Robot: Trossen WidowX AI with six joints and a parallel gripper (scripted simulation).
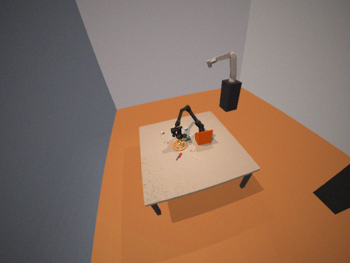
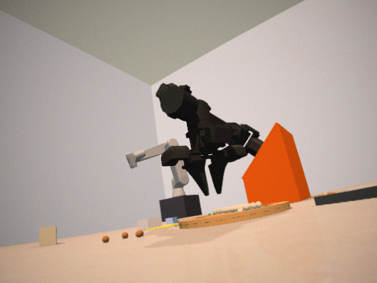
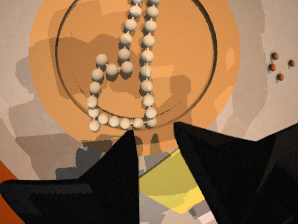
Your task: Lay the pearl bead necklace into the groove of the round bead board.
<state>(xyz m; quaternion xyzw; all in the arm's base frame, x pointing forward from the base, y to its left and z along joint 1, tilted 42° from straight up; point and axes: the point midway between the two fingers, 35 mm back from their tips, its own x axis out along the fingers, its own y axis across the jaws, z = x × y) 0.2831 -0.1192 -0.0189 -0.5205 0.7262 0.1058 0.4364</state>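
The round orange-tan bead board (image 1: 179, 149) (image 2: 238, 217) (image 3: 226, 65) lies on the table, with a thin dark circular groove. The pearl bead necklace (image 2: 242, 207) (image 3: 147, 71) lies on it. In the wrist view two strands run up across the middle. A bottom row lies along the groove's lower arc, and a left strand bends in a hook inside the circle. The lower left end bead sits just outside the groove. My gripper (image 2: 212, 194) (image 3: 153, 132) is partly open and empty, its fingertips above the board near the bottom row. The necklace's far part is outside the wrist view.
An orange block (image 1: 204, 138) (image 2: 272, 171) stands beside the board. A yellow flat piece (image 2: 160, 226) (image 3: 170, 182) lies near its rim. Small brown beads (image 2: 139, 233) (image 3: 272, 67), a red-handled tool (image 1: 180, 155) and a tan block (image 2: 48, 236) are also on the table.
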